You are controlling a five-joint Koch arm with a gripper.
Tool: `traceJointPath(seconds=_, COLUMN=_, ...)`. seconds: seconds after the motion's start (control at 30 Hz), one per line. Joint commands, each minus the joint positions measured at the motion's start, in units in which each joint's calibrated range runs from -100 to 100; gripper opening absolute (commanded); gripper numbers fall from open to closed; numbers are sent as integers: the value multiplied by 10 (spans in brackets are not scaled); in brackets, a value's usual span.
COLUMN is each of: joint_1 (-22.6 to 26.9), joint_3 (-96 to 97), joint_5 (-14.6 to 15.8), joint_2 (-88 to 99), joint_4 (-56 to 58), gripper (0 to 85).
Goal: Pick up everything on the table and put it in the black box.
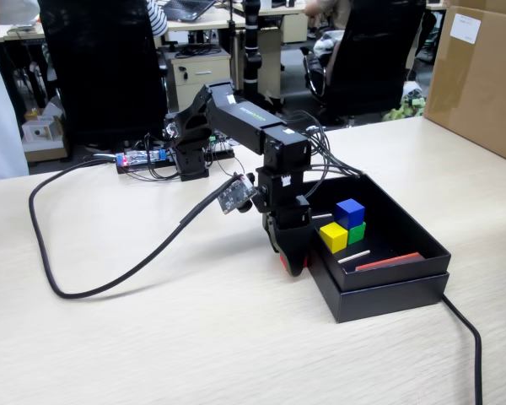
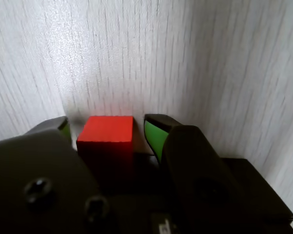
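My gripper (image 1: 293,261) points down at the table (image 1: 152,337), just left of the black box (image 1: 388,297). In the wrist view the gripper (image 2: 109,126) is open, and the red cube (image 2: 106,130) stands on the table (image 2: 185,58) between its green-padded fingers (image 2: 154,134), with a small gap on each side. Only a sliver of the red cube (image 1: 283,261) shows in the fixed view. Inside the box, the blue cube (image 1: 350,209) rests on the green cube (image 1: 357,231), and the yellow cube (image 1: 333,237) sits beside them.
A thin white stick (image 1: 354,256) and a flat red-orange strip (image 1: 388,261) lie in the box. A thick black cable (image 1: 110,283) loops over the table at left, another (image 1: 464,329) runs off front right. A brown carton (image 1: 481,76) stands at far right.
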State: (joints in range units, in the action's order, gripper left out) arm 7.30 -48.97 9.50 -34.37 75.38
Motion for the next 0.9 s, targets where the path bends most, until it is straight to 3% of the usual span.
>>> traceJointPath(seconds=0.0, joint_1=0, joint_3=-45, joint_5=15, joint_2=3, joint_4=7, gripper=206)
traceJointPath(seconds=0.1, joint_1=-2, joint_3=-49, joint_5=21, joint_2=7, joint_4=7, gripper=120)
traceJointPath(seconds=0.5, joint_1=-20, joint_3=44, joint_5=-1, joint_2=343, joint_4=8, gripper=117)
traceJointPath(seconds=0.7, joint_1=21, joint_3=-7, joint_5=-13, joint_2=395, joint_4=8, gripper=117)
traceJointPath(seconds=0.87, joint_1=63, joint_3=-84, joint_5=-9, joint_2=283, joint_4=8, gripper=118)
